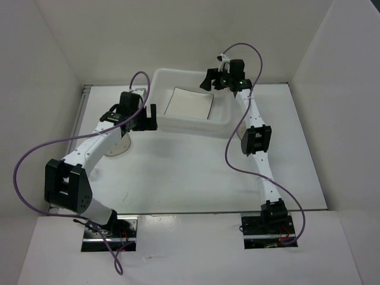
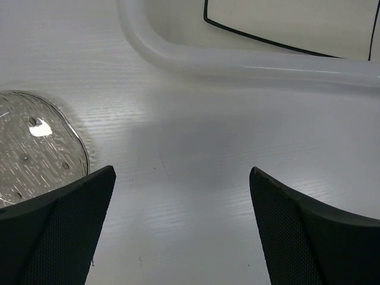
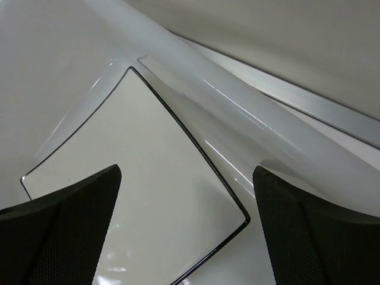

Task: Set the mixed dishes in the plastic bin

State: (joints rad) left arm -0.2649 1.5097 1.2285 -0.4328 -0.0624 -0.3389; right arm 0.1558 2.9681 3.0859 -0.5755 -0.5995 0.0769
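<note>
The plastic bin stands at the back middle of the table. The square white plate with a thin dark rim lies flat inside it. My right gripper is open and empty above the bin's far right corner; its wrist view shows the plate below the fingers and the bin's rim. My left gripper is open and empty over the table at the bin's left front corner. One round translucent dish lies partly under the left arm, also showing in the left wrist view. The tiny cups are out of view.
White walls close in the table at the left, back and right. A metal strip runs along the back edge behind the bin. Purple cables loop off both arms. The bin's rim is just ahead of the left fingers.
</note>
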